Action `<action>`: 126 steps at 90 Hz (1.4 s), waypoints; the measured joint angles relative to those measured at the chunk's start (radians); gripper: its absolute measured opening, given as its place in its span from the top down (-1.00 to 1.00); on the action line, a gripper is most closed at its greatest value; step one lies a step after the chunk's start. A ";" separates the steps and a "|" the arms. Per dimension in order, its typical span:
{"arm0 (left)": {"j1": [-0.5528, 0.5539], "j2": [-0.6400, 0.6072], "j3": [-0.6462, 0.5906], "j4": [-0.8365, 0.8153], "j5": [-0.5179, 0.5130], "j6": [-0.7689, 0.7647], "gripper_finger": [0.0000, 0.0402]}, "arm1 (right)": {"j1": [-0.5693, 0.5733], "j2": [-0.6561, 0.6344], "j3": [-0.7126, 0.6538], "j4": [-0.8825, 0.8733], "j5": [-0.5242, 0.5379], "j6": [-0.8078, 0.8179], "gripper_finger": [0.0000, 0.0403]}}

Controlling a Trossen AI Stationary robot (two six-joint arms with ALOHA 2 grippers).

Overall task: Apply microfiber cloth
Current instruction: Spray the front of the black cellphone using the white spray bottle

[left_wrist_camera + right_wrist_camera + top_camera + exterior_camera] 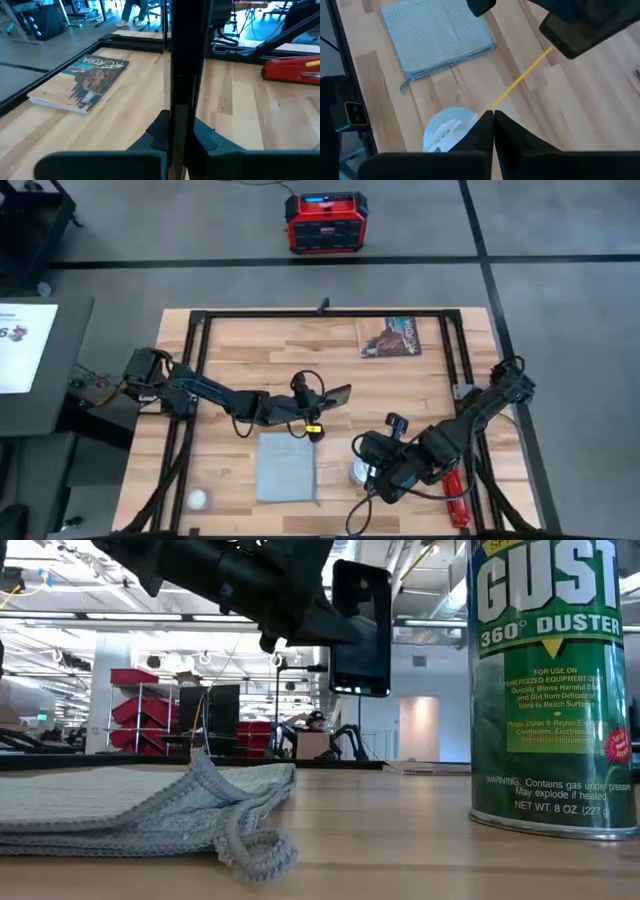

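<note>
The left gripper (322, 397) held a slim black phone (361, 628) clamped edge-on in its jaws above the wooden tabletop (240, 350), while the soft pale grey-blue microfiber cloth (287, 467) lay flat just beside and below it. The right gripper (493, 116), its jaws pressed together on nothing, hovered over the green duster can (548, 690). The cloth looked not yet picked up, so the right gripper would probably need to open and reach for it.

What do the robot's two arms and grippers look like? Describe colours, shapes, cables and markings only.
Both arms are dark, jointed and slim, with black cables looping beside them. The left gripper has flat, dark, angular fingers and a small yellow tag near its wrist. The right gripper has dark, wedge-shaped fingers that taper to a point, and a bulky black wrist housing.
</note>
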 joint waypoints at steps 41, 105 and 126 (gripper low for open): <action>-0.015 0.000 0.000 -0.012 -0.042 -0.045 0.98 | -0.001 0.000 0.000 0.012 -0.028 -0.008 1.00; -0.068 -0.001 0.000 -0.052 -0.111 -0.081 0.98 | -0.014 0.015 0.001 0.023 -0.048 -0.020 1.00; -0.068 -0.002 0.000 -0.052 -0.111 -0.081 0.98 | -0.016 0.016 0.001 0.023 -0.055 -0.019 1.00</action>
